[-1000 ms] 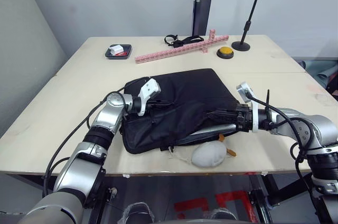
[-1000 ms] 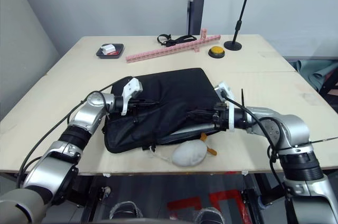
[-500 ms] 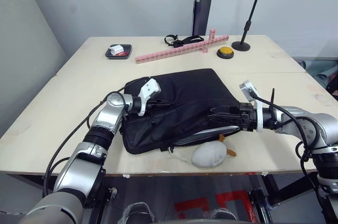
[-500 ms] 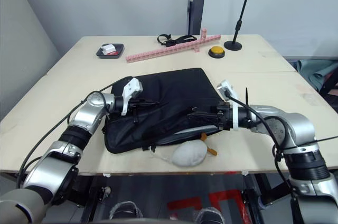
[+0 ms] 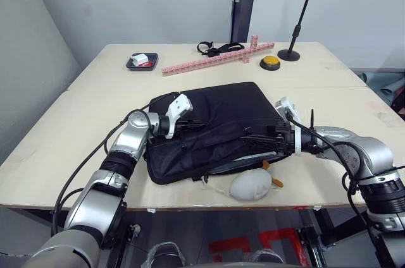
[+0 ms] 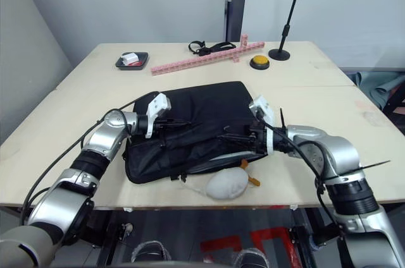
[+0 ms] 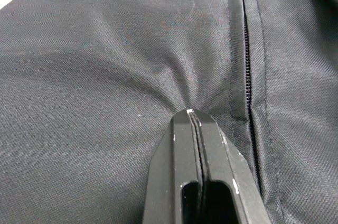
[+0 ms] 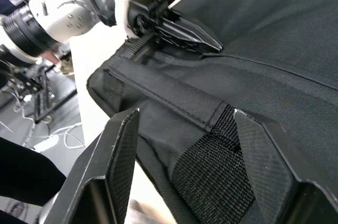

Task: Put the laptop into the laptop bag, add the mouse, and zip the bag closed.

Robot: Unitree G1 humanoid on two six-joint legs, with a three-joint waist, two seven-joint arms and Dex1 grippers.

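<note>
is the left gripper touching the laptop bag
Touching. In the left wrist view the left gripper has its fingers shut, pinching a pucker of the laptop bag fabric beside the zipper.

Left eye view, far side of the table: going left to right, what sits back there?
Black tray → pink block strip → yellow button → black stand.
</note>
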